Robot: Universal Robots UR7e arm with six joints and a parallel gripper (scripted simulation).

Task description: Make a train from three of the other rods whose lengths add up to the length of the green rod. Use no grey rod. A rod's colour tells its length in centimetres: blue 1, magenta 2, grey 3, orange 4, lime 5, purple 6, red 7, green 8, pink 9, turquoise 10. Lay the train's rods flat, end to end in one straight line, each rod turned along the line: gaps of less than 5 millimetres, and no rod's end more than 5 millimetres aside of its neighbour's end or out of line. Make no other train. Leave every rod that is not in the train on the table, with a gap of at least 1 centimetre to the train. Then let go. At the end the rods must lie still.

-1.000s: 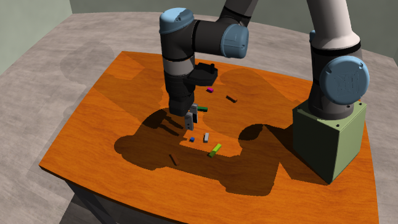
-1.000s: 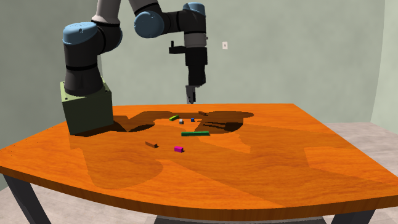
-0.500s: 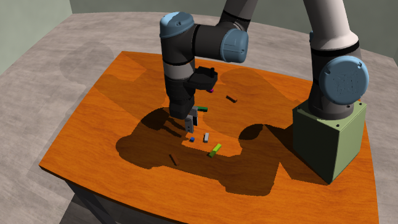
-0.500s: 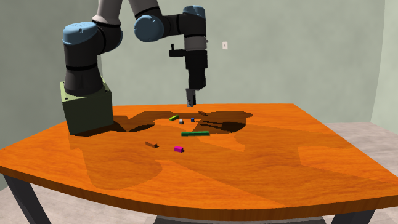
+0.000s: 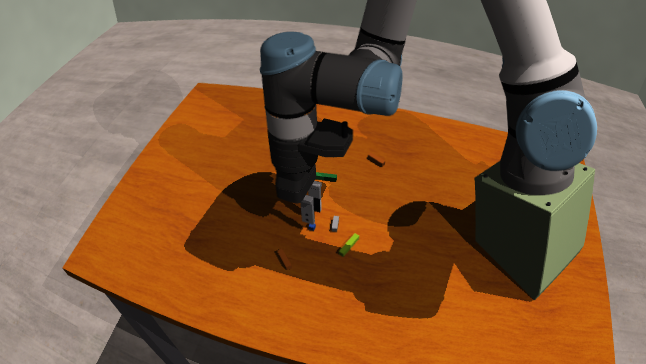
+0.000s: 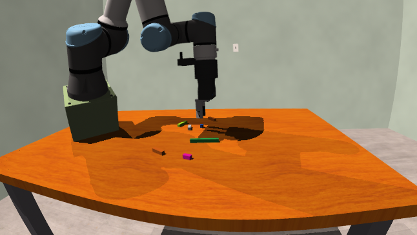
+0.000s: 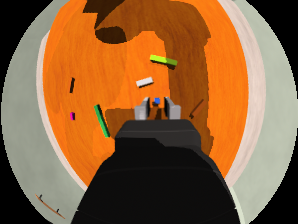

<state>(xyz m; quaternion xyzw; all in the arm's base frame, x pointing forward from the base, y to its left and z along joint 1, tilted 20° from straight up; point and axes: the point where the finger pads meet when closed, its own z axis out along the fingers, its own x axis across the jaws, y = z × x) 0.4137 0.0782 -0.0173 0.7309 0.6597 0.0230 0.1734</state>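
I'm watching pale walls [image 5: 50, 45] [image 6: 290, 64] [image 7: 20, 125] enclosing the orange wooden table [image 5: 150, 240] [image 6: 242, 194] [image 7: 227, 90]. The arm [image 5: 340, 77] [image 6: 204, 35] is standing on its green pedestal [image 5: 515, 240] [image 6: 93, 122], casting broad shadows. My claw [image 5: 313, 216] [image 6: 201, 116] [image 7: 157, 103] is pointing down, partly open and gripping nothing. The green rod [image 5: 327, 177] [image 6: 204, 140] [image 7: 102, 121] is lying flat; the lime rod [image 5: 349, 244] [image 6: 182, 124] [image 7: 163, 60] is resting apart. One orange rod [image 5: 376, 161] [image 6: 159, 152] [image 7: 72, 85] is lying near the magenta rod; another orange rod [image 5: 283, 259] [image 6: 212, 119] [image 7: 197, 109] is sitting in shadow. The grey rod [image 5: 335, 224] [image 6: 190, 128] [image 7: 144, 82] is lying near the blue one. The magenta rod [image 6: 187, 156] [image 7: 72, 116] is hiding from my top view. The tiny blue rod [image 5: 312, 227] [image 6: 201, 126] [image 7: 157, 101] is sitting below the fingertips.
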